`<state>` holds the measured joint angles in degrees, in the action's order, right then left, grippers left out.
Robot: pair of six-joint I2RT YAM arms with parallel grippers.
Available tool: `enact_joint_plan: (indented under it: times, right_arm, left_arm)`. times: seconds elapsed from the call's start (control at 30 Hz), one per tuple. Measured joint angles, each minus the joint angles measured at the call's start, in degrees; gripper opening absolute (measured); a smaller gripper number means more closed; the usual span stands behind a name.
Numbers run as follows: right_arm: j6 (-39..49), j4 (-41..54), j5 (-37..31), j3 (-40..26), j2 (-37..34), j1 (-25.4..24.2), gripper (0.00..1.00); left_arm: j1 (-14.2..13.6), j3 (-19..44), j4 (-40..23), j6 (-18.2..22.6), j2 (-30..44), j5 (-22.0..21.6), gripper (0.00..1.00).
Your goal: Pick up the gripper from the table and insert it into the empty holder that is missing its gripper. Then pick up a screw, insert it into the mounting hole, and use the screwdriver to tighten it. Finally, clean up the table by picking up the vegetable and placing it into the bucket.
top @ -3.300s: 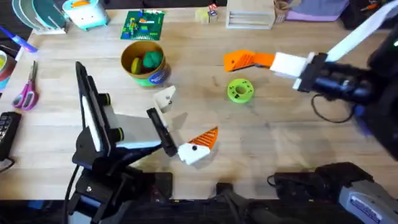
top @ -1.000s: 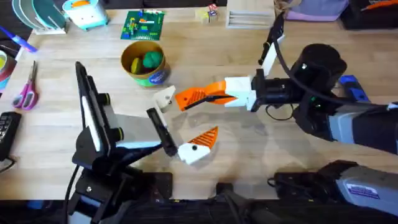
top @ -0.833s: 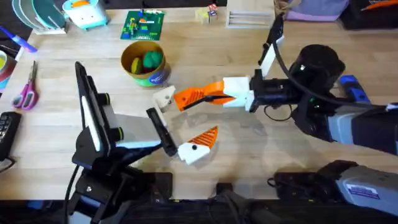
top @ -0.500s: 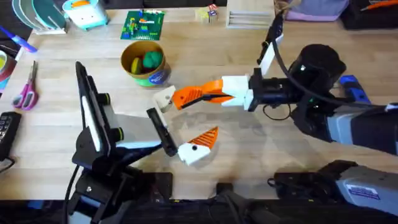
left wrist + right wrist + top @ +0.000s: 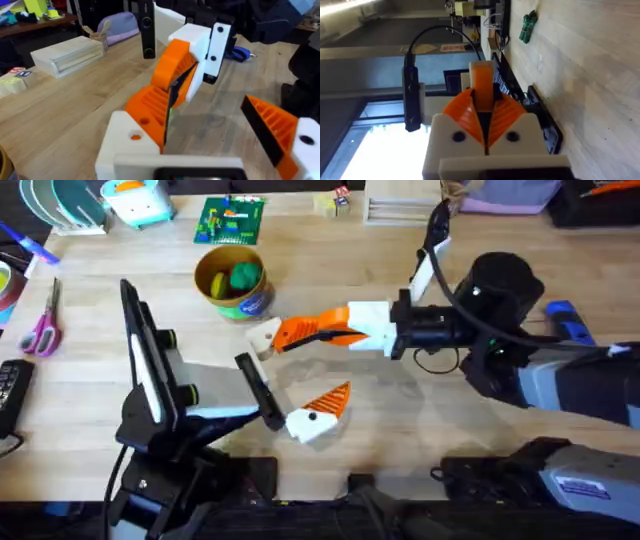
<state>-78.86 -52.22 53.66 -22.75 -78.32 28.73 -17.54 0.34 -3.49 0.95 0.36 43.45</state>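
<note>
In the middle of the table [image 5: 420, 430], the right gripper [image 5: 290, 333] is squeezing the gripper [image 5: 150, 107] and pushing it onto the holder [image 5: 264, 338], probably to seat it. The left gripper [image 5: 300, 395] is waiting with its fingers apart.

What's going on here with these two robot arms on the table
The right gripper is shut on the gripper, the loose orange tip, and holds it against the holder, the left arm's bare white finger block. The left gripper is open, its other finger carrying an orange tip. The bucket holds a green vegetable behind them.
</note>
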Motion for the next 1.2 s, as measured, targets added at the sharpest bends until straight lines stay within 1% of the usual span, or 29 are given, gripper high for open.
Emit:
enact_joint_plan:
  times: [0.17, 0.5, 0.7, 0.97, 1.2]
  right_arm:
    - [-0.03, -0.14, -1.17, -1.24, -1.7, 1.61, 0.011]
    - [0.06, -0.05, -1.37, -3.76, -4.25, 1.85, 0.01]
    - [0.48, -0.07, -1.18, -6.27, -7.16, 1.95, 0.01]
    - [0.73, -0.07, -0.77, -10.33, -11.5, 4.38, 0.009]
    - [1.33, 0.17, -0.67, -11.75, -12.55, 4.74, 0.009]
  left_arm:
    - [0.0, 0.0, 0.0, -0.3, 0.0, -0.65, 0.991]
    - [0.11, 0.0, 0.04, -0.39, 0.0, -1.77, 0.991]
    - [0.2, 0.0, 0.07, -0.46, 0.0, -2.77, 0.991]
    - [0.66, 0.0, 0.15, -0.83, 0.0, -5.08, 0.991]
    - [0.81, 0.0, 0.24, -0.85, 0.0, -6.24, 0.991]
